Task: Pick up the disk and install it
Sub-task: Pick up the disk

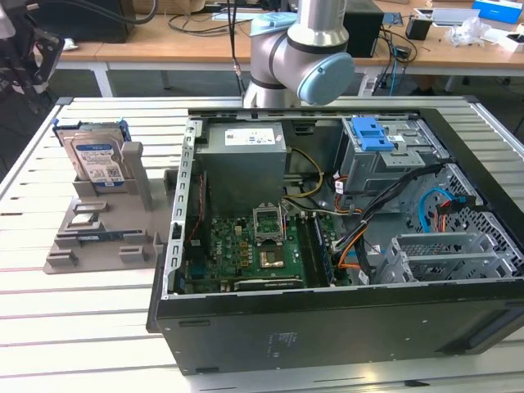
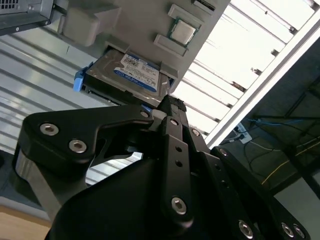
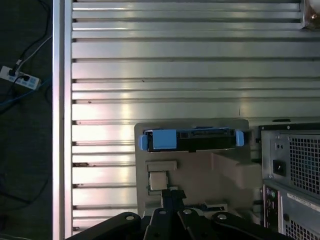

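Jaws are drawn in narrow, tips together, holding nothing. The disk (image 3: 192, 141) sits straight ahead of the tips and apart from them. It stands on edge in a slot of the grey holder (image 3: 225, 170).

Edges first. Left of the disk in the first wrist view, the slatted worktop (image 3: 175, 65) runs open up to its side rail, and beyond that rail a power strip (image 3: 20, 79) lies on the floor. To one side of the jaws the computer case (image 3: 295, 165) stands just beside the holder, so room is tighter there. Between the tips and the disk a small silver square chip (image 3: 158, 180) rests in its own pocket of the holder.

Materials now. In the second wrist view the disk (image 2: 132, 75) shows a flat silver metal face with blue plastic rails on its sides. The holder is matte grey plastic with blocky ribs, and the worktop is bright ribbed aluminium.

In the exterior view the disk (image 1: 97, 160) stands upright and well apart from the open case (image 1: 327, 327), towards the exterior view's left. Its label is white and blue with a barcode, and I can't read the print.
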### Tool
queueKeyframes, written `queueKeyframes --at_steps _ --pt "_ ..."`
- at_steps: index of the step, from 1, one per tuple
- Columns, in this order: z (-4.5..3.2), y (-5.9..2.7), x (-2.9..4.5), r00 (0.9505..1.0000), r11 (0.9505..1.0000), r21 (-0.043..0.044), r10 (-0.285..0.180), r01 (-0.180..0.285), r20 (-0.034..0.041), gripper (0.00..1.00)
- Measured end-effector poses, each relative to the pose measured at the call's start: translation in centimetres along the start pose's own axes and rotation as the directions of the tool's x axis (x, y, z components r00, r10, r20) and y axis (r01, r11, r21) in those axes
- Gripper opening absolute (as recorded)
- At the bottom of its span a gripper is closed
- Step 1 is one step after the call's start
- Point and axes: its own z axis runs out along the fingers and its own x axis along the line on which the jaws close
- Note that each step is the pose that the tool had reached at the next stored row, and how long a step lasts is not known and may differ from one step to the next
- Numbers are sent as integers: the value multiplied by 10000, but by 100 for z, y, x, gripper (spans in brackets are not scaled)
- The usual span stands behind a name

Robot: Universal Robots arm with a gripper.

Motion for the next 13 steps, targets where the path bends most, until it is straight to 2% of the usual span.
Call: queueKeyframes --at_steps 4,7,11,13 --pt "0 0 0 9962 9962 -23 -870 870 -35 11" --pt "0 0 0 9897 9898 -38 -1427 1427 -57 11" --pt "0 0 0 9755 9755 -62 -2200 2200 -86 11" --pt "0 0 0 9662 9662 -75 -2577 2576 -99 11"
